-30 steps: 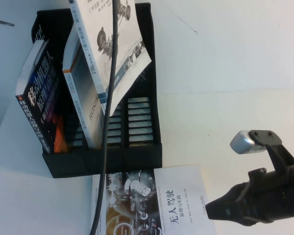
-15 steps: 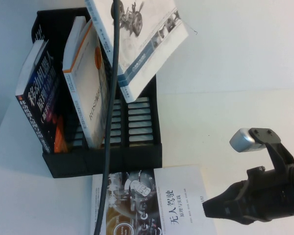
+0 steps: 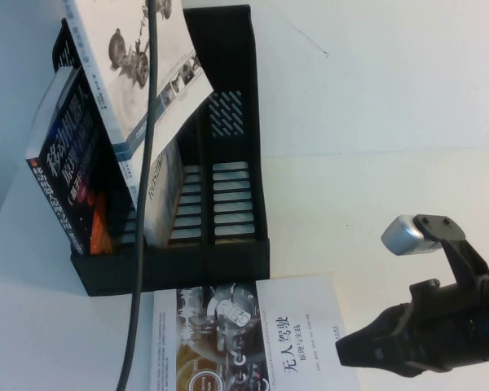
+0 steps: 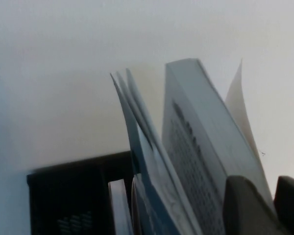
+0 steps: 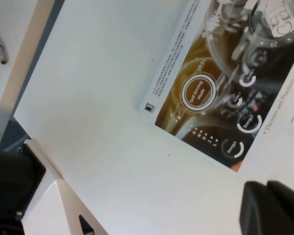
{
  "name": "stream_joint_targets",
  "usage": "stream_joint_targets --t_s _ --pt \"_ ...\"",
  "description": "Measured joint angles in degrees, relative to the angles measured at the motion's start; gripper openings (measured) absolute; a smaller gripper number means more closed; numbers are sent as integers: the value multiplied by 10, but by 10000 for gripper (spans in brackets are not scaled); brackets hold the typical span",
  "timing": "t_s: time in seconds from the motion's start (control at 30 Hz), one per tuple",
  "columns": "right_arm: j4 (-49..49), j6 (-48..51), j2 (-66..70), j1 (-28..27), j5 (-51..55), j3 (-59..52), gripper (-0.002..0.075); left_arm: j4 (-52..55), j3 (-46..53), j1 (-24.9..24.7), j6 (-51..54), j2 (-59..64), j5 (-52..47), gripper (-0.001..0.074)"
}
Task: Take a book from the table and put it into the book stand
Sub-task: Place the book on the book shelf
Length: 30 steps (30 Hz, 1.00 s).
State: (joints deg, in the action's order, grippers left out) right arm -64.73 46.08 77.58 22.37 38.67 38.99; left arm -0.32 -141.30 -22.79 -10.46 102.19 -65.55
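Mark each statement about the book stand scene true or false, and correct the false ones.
1. The grey-white book is held tilted above the book stand. True.
2. The left gripper is shut on that book. True; its fingers show against the book in the left wrist view.
3. The stand's right compartment holds a book. False; the right compartment shows only its bare slotted base, while books stand in the left and middle ones.
4. The right gripper holds the half-dark, half-white book. False; it hovers near that book's right edge, and the book lies flat on the table.
5. The half-dark book lies behind the stand. False; it lies in front of it, on the robot's side.
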Motion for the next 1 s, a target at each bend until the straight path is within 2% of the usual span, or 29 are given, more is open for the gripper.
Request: stream_joint_targets --t_s 0.43,1.0 --pt "-1 -2 0 0 0 0 0 -142 1 -3 23 -23 81 91" --pt "-1 -3 0 0 -8 0 0 -22 0 -1 0 16 78 91"
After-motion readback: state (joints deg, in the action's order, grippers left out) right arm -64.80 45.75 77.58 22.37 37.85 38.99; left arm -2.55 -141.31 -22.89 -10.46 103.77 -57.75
